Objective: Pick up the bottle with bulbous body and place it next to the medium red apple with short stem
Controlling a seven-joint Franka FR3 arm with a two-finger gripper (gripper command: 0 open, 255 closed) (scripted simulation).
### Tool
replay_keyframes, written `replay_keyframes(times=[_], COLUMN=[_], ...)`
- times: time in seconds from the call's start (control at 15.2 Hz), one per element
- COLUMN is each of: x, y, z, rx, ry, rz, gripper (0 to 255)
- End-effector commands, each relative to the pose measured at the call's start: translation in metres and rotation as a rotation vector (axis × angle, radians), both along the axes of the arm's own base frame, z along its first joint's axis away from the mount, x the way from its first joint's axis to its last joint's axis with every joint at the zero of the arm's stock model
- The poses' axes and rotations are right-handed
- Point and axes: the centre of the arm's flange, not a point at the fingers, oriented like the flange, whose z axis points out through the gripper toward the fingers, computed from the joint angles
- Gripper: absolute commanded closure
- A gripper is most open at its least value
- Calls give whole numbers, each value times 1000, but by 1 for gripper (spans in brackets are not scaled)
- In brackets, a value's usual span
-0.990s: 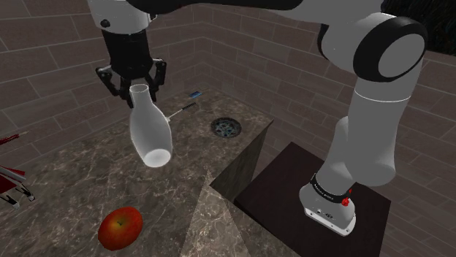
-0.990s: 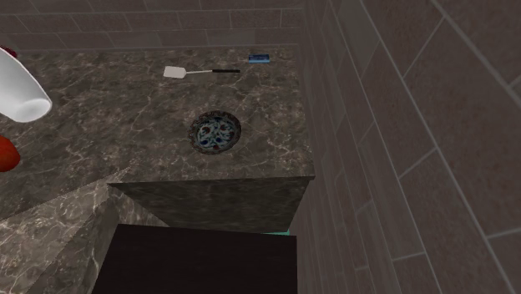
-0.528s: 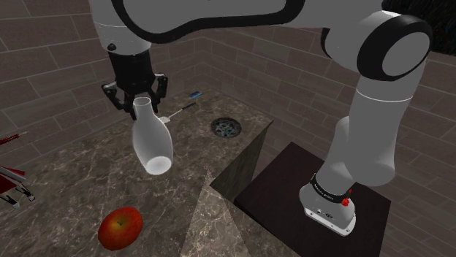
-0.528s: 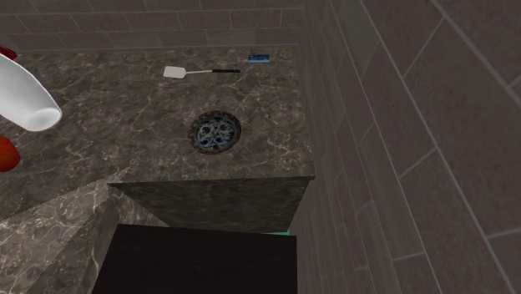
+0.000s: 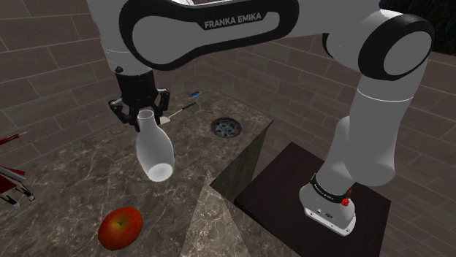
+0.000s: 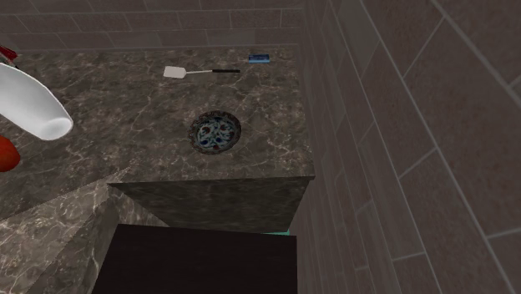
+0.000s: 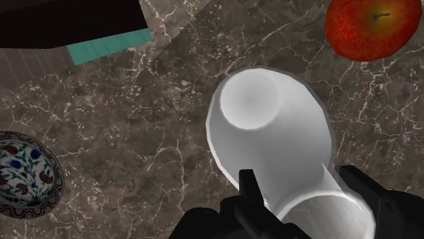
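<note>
brick walls (image 5: pixel 44 66) back our marbled tabletop (image 5: pixel 73 175). our arm (image 5: pixel 219 29) bends over it, hand (image 5: pixel 145 117) clenched on the neck of one white bottle (image 5: pixel 154 150), held off the surface. we count one red apple (image 5: pixel 120 226) at its seven o'clock, one patterned bowl (image 5: pixel 226 128) at two.

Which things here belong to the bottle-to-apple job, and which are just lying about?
Job:
- white bottle, clasped at the neck by the hand
- red apple

Lying about:
- patterned bowl
- white spatula
- small blue object
</note>
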Motion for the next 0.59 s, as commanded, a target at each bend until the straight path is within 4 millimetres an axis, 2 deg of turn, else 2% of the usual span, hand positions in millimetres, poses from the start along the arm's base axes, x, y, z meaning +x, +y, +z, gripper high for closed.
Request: replay_keyframes(times=[0.0,0.53], x=[-1,-1], y=[1,1], z=[-11,-53], rx=[1,1], ry=[-1,-1], rz=[0,0], gripper=[255,255])
